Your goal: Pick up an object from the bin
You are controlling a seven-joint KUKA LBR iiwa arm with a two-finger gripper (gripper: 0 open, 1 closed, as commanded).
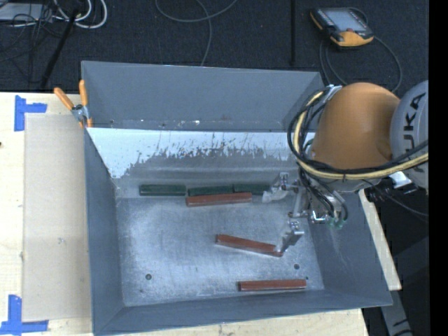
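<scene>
**Several flat bars lying loose, gripper tip sitting at the end of the middle one**

Sprawling across most of the view, the grey metal bin (103, 229) is holding a few thin flat strips, some of them close together. The arm's orange domed wrist cover (353, 124) is hanging over the bin's right side, with cables looping round it.

Dark green flat bars (162, 190) are lying end to end along the foot of the back wall. A reddish-brown flat bar (218, 199) is resting just beside them, and another like it (271, 284) is lying near the front wall.

The slim brown flat bar in the middle of the floor (241, 243) is lying slightly tilted, and the gripper (288, 242) is meeting its right end (whether it is parted or clamped there, I cannot tell).

Judging from this, the grasp is being set up. A strip this thin is probably calling for a squeeze across its narrow width, low against the floor. Gripping so near the end is risking the bar swinging or slipping out on the lift.
</scene>
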